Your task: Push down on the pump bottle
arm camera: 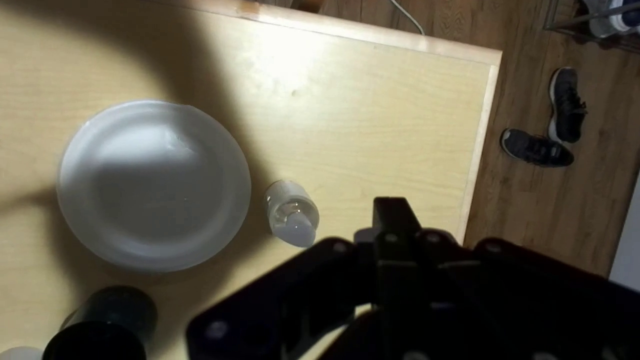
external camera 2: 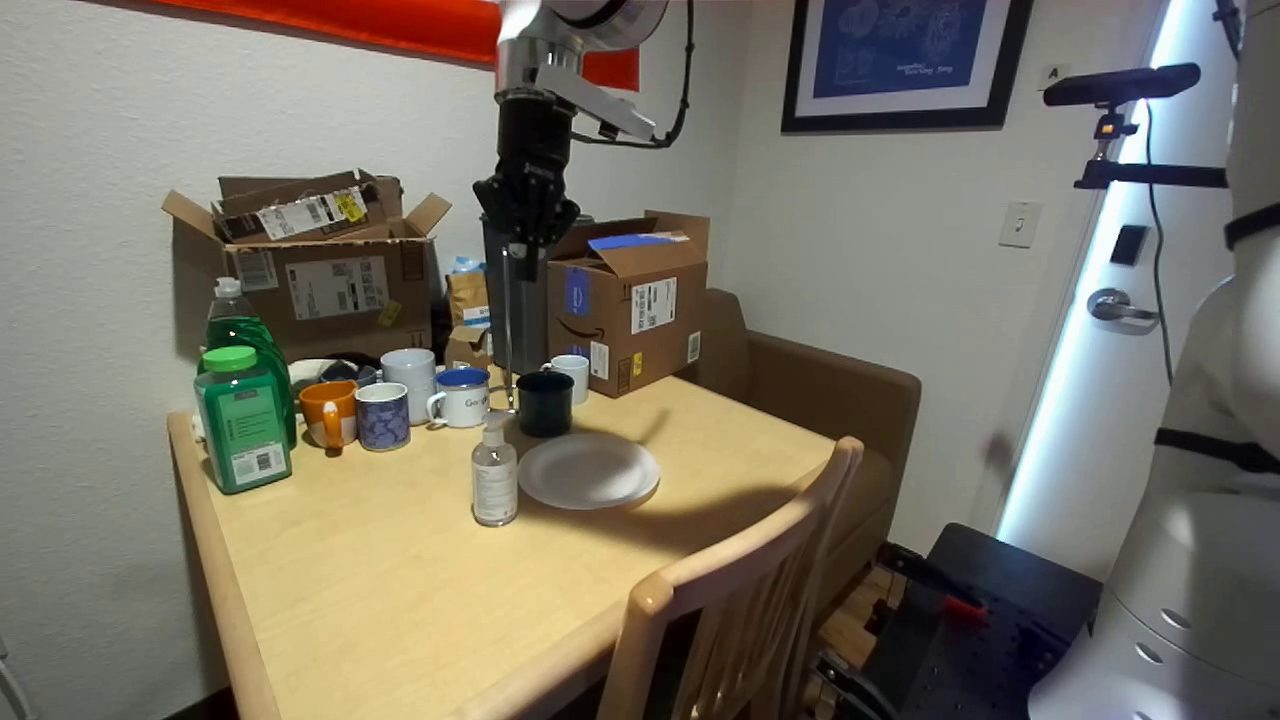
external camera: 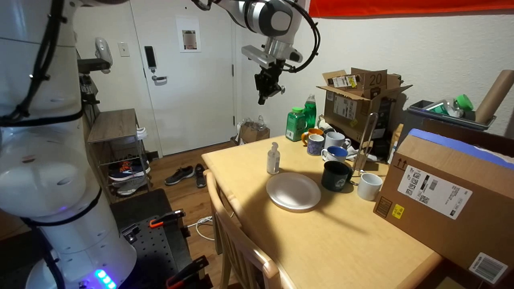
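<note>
The pump bottle is small and clear-whitish with a pale pump top. It stands upright on the table beside the plate, in both exterior views. In the wrist view the pump bottle is seen from above, left of the gripper's fingertips. My gripper is shut, with its black fingers together and nothing visible between them. It hangs well above the table in both exterior views, apart from the pump bottle.
A white plate lies next to the bottle. A dark mug, several other mugs and a metal stand are behind. Green bottles stand at a table corner. Cardboard boxes and a wooden chair flank the table.
</note>
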Tool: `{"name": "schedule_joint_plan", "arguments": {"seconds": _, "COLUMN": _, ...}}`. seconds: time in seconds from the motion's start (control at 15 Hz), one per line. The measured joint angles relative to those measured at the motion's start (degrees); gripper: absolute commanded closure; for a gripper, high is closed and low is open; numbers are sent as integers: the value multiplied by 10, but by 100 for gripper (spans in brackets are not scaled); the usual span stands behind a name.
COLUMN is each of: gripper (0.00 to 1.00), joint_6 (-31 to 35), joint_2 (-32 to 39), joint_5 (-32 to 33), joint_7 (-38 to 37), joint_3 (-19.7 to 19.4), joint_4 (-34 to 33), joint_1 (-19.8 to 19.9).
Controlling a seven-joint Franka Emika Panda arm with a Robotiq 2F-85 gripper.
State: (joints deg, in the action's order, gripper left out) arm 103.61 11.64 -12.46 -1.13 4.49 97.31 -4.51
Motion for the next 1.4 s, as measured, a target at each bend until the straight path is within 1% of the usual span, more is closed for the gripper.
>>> {"name": "schedule_joint_plan", "arguments": {"seconds": 0.47, "gripper": 100, "joint_6": 76, "joint_2": 48, "joint_5": 20, "joint_7": -2, "joint_3": 0, "joint_4": -2, "joint_1": -5}}
{"name": "schedule_joint_plan", "arguments": {"seconds": 0.67, "gripper": 100, "joint_6": 130, "joint_2": 65, "joint_5": 33, "joint_7": -2, "joint_3": 0, "joint_4": 1, "joint_1": -7}}
{"name": "schedule_joint_plan", "arguments": {"seconds": 0.87, "gripper": 100, "joint_6": 196, "joint_2": 75, "joint_5": 34, "joint_7": -2, "joint_3": 0, "joint_4": 15, "joint_1": -7}}
{"name": "schedule_joint_plan", "arguments": {"seconds": 1.0, "gripper": 100, "joint_6": 228, "joint_2": 80, "joint_5": 33, "joint_7": -2, "joint_3": 2, "joint_4": 26, "joint_1": -7}}
{"name": "schedule_joint_plan", "arguments": {"seconds": 1.13, "gripper": 100, "joint_6": 245, "joint_2": 84, "joint_5": 33, "joint_7": -2, "joint_3": 3, "joint_4": 36, "joint_1": -7}}
{"name": "schedule_joint_plan", "arguments": {"seconds": 1.4, "gripper": 100, "joint_6": 245, "joint_2": 86, "joint_5": 34, "joint_7": -3, "joint_3": 4, "joint_4": 50, "joint_1": -7}}
